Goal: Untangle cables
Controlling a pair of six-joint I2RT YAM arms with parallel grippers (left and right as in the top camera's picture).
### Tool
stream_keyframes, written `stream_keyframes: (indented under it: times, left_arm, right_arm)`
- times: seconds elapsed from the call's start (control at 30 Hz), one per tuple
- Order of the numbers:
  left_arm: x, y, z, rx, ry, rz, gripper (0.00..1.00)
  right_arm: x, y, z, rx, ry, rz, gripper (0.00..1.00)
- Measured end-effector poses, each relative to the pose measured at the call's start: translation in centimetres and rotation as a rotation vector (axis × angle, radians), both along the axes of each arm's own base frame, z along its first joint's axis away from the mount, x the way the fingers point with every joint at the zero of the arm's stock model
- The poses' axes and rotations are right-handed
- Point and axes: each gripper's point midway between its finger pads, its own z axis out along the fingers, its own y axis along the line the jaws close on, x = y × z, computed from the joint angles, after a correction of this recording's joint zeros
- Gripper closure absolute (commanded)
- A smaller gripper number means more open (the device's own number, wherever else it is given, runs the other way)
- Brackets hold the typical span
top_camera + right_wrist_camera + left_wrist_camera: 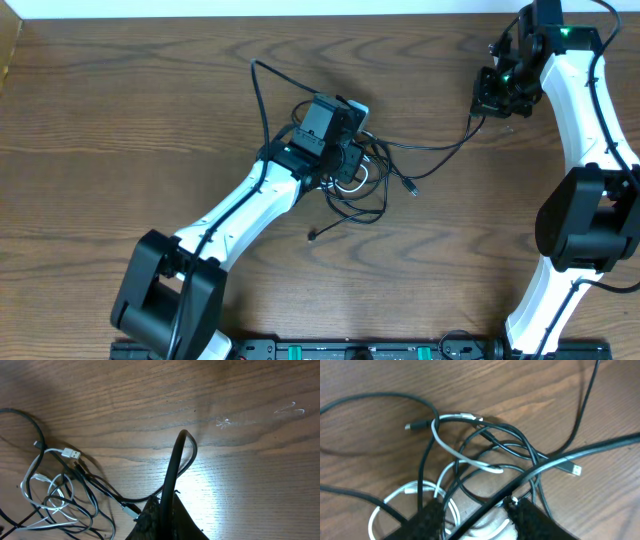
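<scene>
Cables point(470, 463) under open L gripper point(475, 510); R gripper point(162, 509) pinches black one.

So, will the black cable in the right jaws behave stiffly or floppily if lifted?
Probably floppy: the black cable bends in a tight loop. Likely light, being thin. It may drag the bundle, since it runs into it.
</scene>
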Motion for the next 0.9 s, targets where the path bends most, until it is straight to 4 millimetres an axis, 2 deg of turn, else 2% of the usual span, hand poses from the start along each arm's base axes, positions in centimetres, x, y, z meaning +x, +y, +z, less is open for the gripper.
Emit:
stream_keyframes:
  times: [0.07, 0.43, 0.53, 0.63, 0.77, 0.9]
  left_arm:
    - [0.4, 0.1, 0.0, 0.012, -0.023, -0.004, 0.91]
    - [1.3, 1.7, 0.0, 0.095, -0.066, 0.057, 0.92]
    - [1.6, 3.0, 1.0, 0.126, -0.094, 0.127, 0.93]
    - [2.1, 4.4, 3.6, 0.141, -0.166, 0.203, 0.92]
    - [2.0, 5.9, 9.4, 0.109, -0.305, 0.284, 0.92]
    - [1.0, 6.5, 14.7, 0.03, -0.415, 0.313, 0.92]
  right_arm:
    - [0.0, 0.0, 0.0, 0.0, -0.001, 0.002, 0.96]
    - [0.0, 0.0, 0.0, 0.0, -0.001, 0.002, 0.99]
    - [0.0, 0.1, 0.0, 0.005, -0.001, 0.004, 0.99]
    - [0.0, 0.4, 0.1, 0.018, -0.001, 0.008, 0.99]
    - [0.0, 0.9, 0.2, 0.047, -0.002, 0.012, 0.99]
    - [-0.1, 1.6, 0.4, 0.085, 0.0, 0.021, 0.99]
